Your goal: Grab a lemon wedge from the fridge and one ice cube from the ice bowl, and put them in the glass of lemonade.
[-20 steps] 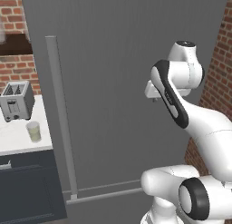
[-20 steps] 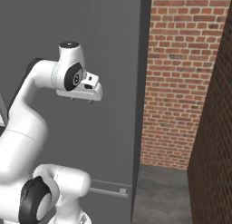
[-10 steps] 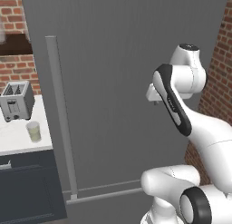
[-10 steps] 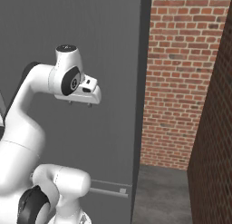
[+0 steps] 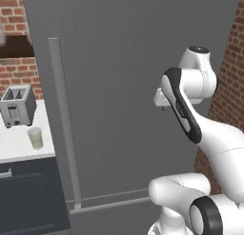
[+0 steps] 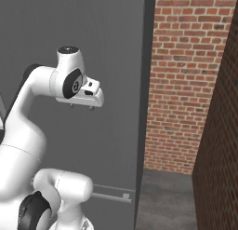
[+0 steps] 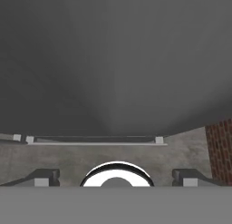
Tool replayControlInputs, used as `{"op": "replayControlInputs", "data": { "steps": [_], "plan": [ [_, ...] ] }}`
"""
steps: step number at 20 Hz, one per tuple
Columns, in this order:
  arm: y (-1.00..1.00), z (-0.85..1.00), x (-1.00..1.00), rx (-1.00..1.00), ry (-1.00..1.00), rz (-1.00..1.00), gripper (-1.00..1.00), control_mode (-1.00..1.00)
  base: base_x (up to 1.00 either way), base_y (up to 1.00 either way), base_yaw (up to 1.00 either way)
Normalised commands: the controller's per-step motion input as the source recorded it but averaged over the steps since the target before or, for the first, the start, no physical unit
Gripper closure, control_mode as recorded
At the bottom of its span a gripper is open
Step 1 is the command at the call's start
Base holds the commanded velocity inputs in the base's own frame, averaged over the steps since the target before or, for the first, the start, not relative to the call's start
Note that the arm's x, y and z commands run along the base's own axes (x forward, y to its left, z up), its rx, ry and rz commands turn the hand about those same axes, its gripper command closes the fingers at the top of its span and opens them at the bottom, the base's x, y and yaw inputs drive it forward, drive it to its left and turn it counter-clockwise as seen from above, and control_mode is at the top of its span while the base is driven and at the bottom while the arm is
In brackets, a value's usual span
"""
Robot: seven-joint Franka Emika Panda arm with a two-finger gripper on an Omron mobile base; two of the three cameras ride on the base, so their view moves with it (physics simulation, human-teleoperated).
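Observation:
The tall dark grey fridge stands shut, with its long light-grey bar handle at the door's left edge. My gripper hangs in front of the door's right half, well right of the handle, pointing down. In the hand view its fingertips stand wide apart with nothing between them, so it is open; the door and floor lie beyond. The glass of lemonade sits on the counter left of the fridge. The lemon wedge, the ice cube and the ice bowl are out of view.
A silver toaster stands on the pale counter behind the glass, above dark cabinets. A brick wall runs along the fridge's right side, leaving a narrow floor strip.
The arm has leaned a little to the right and the hand has sunk slightly in front of the door. The fridge stays shut.

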Motion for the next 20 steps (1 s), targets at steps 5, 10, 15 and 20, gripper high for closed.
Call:
{"op": "replayControlInputs", "data": {
  "steps": [5,10,15,20],
  "plan": [
    [0.35,-0.05,-0.36,0.0,0.0,0.06,-1.0,-1.0,0.0,0.0,0.0],
    [0.9,-0.05,-0.37,-0.04,0.0,0.1,-1.0,-1.0,0.0,0.0,0.0],
    [0.97,-0.04,-0.28,-0.11,0.0,0.07,-1.0,-1.0,0.0,0.0,0.0],
    [-0.15,-0.02,-0.53,-0.01,-0.03,0.04,-1.0,-1.0,0.0,0.0,0.0]
  ]
}}
